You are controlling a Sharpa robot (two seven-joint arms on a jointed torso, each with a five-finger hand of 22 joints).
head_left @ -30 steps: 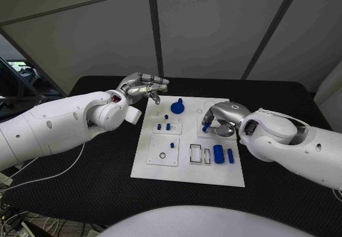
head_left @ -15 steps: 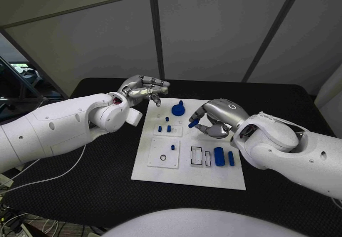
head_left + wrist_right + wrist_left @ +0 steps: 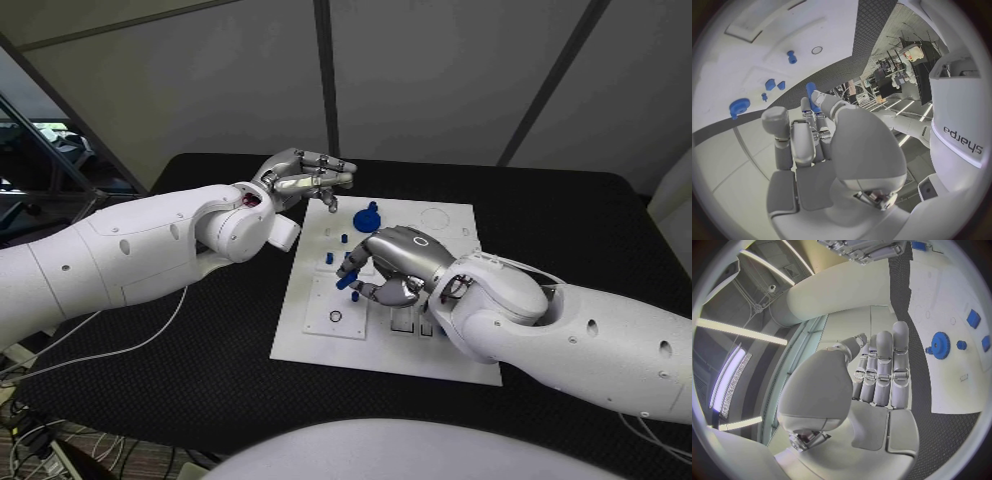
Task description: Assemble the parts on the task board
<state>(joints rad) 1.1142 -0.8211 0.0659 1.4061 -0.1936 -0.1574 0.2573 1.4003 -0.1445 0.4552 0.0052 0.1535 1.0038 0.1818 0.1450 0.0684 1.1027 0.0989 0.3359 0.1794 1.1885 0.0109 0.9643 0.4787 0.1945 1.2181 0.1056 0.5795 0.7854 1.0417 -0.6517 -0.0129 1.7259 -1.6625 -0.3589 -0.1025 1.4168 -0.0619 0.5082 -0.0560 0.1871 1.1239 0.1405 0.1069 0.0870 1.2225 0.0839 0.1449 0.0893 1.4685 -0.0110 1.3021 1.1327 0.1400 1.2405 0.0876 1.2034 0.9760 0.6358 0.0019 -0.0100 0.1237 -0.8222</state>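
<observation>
Blue peg (image 3: pixel 346 281) pinched in the fingertips of the right hand (image 3: pixel 392 262), centre of the head frame, carried above the left half of the white board (image 3: pixel 433 362). Step in hand, as I judge it: transport of this part toward a seat on the small raised plate with the ring hole (image 3: pixel 335 317), lower left of the board. Next move calls for lining the peg upright over its hole, then lowering straight; which hole is meant I cannot tell.

Peg looks short, cylindrical, smooth, tilted in the grip.

Left hand (image 3: pixel 306 176), upper centre-left of the frame, holds nothing; its fingers are stretched out, only slightly bent, off the board's far left corner above the black tabletop (image 3: pixel 188 390). Blue gear (image 3: pixel 366 214) stands at the board's upper edge, just beside the left hand.
</observation>
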